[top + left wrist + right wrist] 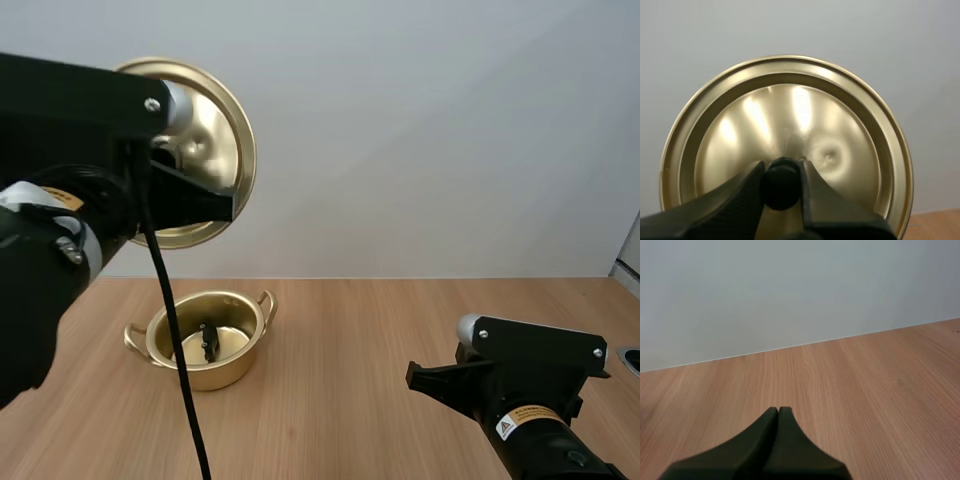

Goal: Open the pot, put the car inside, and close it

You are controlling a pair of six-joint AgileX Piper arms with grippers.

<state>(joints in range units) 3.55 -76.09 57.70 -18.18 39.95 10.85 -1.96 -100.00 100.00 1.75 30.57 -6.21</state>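
Pot point(215, 378), lid point(805, 110): round glossy gold metal

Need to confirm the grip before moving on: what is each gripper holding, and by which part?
Left gripper pinches the lid by its black knob; right gripper is shut, holding nothing.

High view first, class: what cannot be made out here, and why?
High view: small dark object in the round golden metal pot, too small to identify.
High view: round golden metal lid, partly hidden by the left arm.
Left wrist view: lid's black knob, sides covered by the left gripper's fingers.
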